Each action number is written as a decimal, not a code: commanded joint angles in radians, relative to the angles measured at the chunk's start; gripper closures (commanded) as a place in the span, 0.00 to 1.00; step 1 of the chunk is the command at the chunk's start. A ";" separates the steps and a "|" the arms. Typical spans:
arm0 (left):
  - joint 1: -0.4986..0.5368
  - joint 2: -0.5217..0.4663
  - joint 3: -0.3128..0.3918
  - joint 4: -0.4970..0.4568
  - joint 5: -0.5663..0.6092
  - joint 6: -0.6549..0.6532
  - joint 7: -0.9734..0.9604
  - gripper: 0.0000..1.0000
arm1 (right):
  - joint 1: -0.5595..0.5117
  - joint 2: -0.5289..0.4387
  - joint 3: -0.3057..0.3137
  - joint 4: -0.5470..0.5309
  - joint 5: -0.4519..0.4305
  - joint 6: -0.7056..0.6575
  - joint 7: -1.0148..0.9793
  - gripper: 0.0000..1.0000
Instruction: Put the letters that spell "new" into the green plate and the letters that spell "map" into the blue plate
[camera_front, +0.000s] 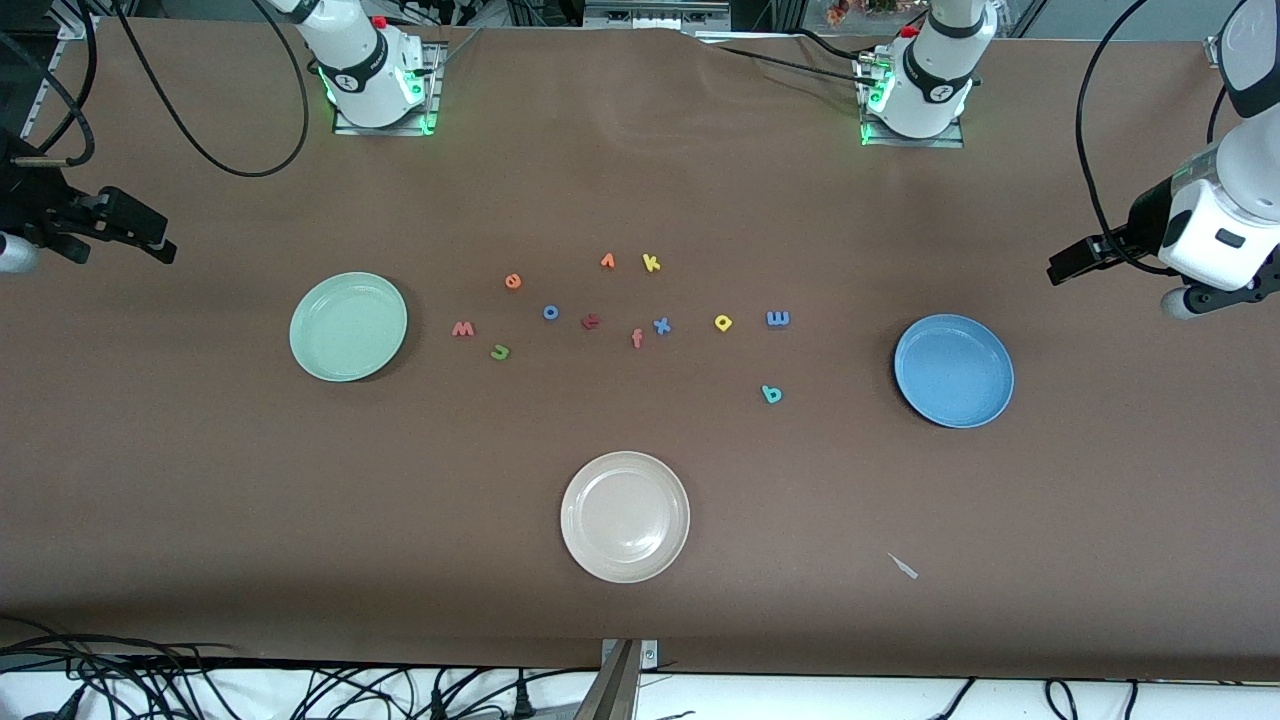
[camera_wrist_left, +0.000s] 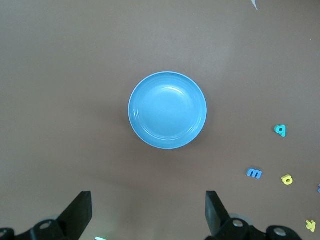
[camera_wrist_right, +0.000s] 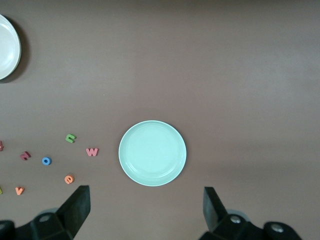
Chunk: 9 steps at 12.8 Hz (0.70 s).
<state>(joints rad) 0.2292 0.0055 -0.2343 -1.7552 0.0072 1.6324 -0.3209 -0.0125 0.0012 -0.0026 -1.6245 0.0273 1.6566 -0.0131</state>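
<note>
Front view shows my left gripper (camera_wrist_left: 147, 215) and right gripper (camera_wrist_right: 145, 212) spread empty, round mint-green plate (camera_front: 312, 352) and round blue plate (camera_front: 990, 405) bare, all the letters unplaced.

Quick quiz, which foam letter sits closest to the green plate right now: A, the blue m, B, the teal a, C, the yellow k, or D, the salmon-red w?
D: the salmon-red w lies just beside the green plate, while the other three lie farther toward the left arm's end of the table.
</note>
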 joint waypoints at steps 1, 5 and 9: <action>0.001 0.001 0.003 0.010 -0.029 -0.014 0.017 0.00 | -0.004 -0.010 0.001 0.006 -0.009 -0.018 -0.011 0.00; 0.001 0.001 0.003 0.010 -0.029 -0.014 0.017 0.00 | -0.004 -0.010 0.001 0.005 -0.009 -0.020 -0.011 0.00; 0.001 0.001 0.003 0.010 -0.029 -0.017 0.009 0.00 | -0.004 -0.007 0.001 0.005 -0.009 -0.018 -0.011 0.00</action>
<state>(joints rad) 0.2292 0.0055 -0.2343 -1.7552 0.0072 1.6310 -0.3209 -0.0125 0.0013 -0.0026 -1.6245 0.0273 1.6545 -0.0131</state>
